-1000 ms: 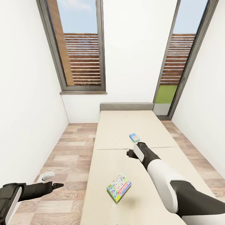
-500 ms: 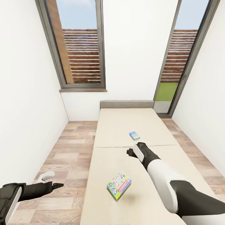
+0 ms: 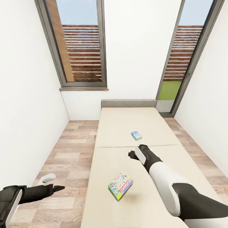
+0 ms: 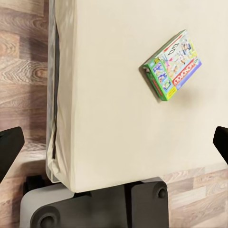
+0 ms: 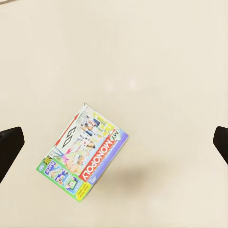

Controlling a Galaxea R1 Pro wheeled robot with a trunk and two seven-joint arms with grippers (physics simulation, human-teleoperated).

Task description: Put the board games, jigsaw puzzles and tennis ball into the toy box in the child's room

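Note:
Two board games lie on the beige bed (image 3: pixel 107 133). The nearer board game (image 3: pixel 120 186) is a colourful box with a green edge, lying askew; it also shows in the left wrist view (image 4: pixel 173 65) and the right wrist view (image 5: pixel 81 152). The farther board game (image 3: pixel 136 135) is small and blue, past the mattress seam. My right gripper (image 3: pixel 132 155) hangs open above the bed between the two boxes, holding nothing. My left gripper (image 3: pixel 59 188) is open and empty over the floor, left of the bed. The table, toy box, jigsaw puzzles and tennis ball are out of view.
White walls close in on both sides, with tall windows (image 3: pixel 82 47) at the far end. A strip of wooden floor (image 3: pixel 72 148) runs left of the bed, with a small white-grey part of my left arm showing over it. My dark base (image 4: pixel 95 209) stands against the bed's near end.
The whole picture has slid up a little, so the camera has moved. Both arms hold the same pose and both board games lie where they were.

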